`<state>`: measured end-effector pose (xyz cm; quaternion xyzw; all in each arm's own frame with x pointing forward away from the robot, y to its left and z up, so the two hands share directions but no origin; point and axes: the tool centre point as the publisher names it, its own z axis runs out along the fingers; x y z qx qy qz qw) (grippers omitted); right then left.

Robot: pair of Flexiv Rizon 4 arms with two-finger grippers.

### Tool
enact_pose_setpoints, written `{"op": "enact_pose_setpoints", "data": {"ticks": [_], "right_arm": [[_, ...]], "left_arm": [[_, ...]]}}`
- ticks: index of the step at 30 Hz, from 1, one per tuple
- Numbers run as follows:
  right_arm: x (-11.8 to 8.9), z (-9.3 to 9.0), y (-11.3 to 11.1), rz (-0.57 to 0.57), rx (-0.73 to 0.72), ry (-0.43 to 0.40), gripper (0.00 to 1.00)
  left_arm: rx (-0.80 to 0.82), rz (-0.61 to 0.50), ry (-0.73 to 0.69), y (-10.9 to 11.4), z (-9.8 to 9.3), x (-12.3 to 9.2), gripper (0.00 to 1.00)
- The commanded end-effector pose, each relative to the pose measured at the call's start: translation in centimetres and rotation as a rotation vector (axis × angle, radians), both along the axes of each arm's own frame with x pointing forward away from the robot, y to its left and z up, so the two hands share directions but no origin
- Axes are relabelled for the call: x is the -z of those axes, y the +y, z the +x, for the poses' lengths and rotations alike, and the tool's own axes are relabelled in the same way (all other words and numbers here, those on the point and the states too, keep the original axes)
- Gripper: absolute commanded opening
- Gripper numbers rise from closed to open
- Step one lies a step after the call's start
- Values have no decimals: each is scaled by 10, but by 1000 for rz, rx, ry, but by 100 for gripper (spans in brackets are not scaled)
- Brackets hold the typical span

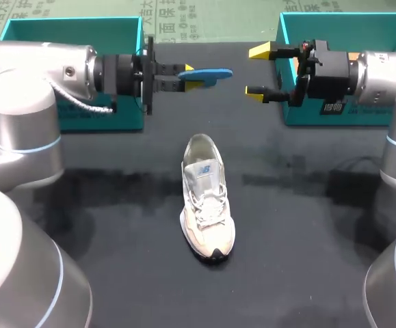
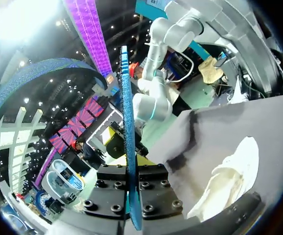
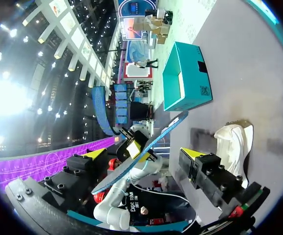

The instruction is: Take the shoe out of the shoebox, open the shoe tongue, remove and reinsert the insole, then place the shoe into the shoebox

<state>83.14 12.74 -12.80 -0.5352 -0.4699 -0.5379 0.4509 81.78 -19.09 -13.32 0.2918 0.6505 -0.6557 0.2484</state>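
Showing the insole (image 1: 215, 74) out of the shoe (image 1: 206, 198): the left gripper (image 1: 187, 77) is clamped on this blue insole in the air, at 12 o'clock from the shoe. The right gripper (image 1: 259, 70), at about 1 o'clock, has its fingers apart and empty. The shoe stands on the table (image 1: 300, 225), toe toward 6 o'clock, outside the left teal box (image 1: 68, 31) at 10 o'clock and the right teal box (image 1: 348, 27) at 2 o'clock. Unboxing and insole removal appear done, so the tongue was presumably opened. Reinsertion and reboxing are left.
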Motion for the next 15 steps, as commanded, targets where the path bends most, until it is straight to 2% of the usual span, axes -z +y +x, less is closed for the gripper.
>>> {"op": "enact_pose_setpoints", "data": {"ticks": [1, 13, 15], "right_arm": [[0, 0, 1, -2, 0, 0, 100], [0, 0, 1, -2, 0, 0, 100], [0, 0, 1, -2, 0, 0, 100]], "left_arm": [[25, -81, 665, -3, 3, 4, 0], [25, -81, 665, -3, 3, 4, 0], [-3, -68, 853, -9, 3, 9, 0]]}}
